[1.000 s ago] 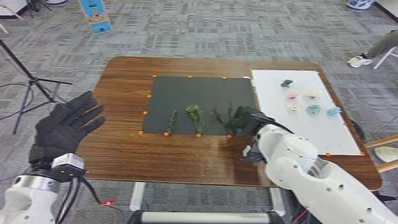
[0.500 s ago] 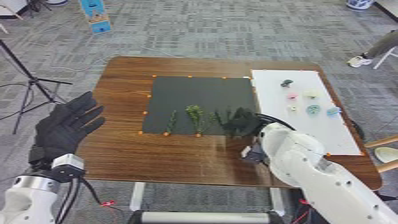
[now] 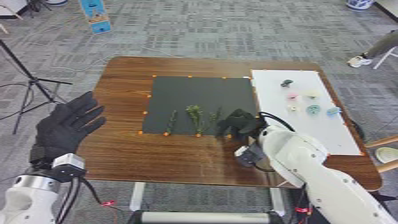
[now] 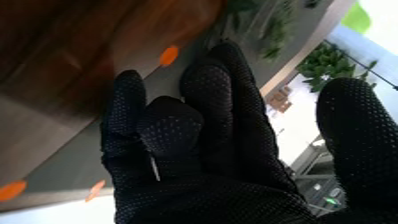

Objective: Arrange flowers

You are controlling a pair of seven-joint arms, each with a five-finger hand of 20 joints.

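Note:
In the head view, my right hand (image 3: 238, 123) is at the front right corner of the dark mat (image 3: 200, 89), its fingers loosely extended. Green sprigs lie on the mat: a thin one (image 3: 171, 121), a fuller one (image 3: 194, 114) and another (image 3: 214, 118) close beside that hand. Small flower heads, including a pink one (image 3: 292, 96) and a teal one (image 3: 313, 109), rest on the white board (image 3: 282, 80). My left hand (image 3: 67, 122) is open off the table's left edge. In the right wrist view, my right hand (image 4: 209, 110) has its thumb apart; greenery (image 4: 279, 31) lies beyond the fingertips.
The brown table (image 3: 124, 165) carries orange markers around the mat. A black stand (image 3: 34, 79) is on the floor to the left. A wooden chair (image 3: 384, 150) stands by the table's right side.
My right hand has turned slightly and shifted a little toward the mat's front edge, while its forearm moved nearer the front. My left hand has stayed still.

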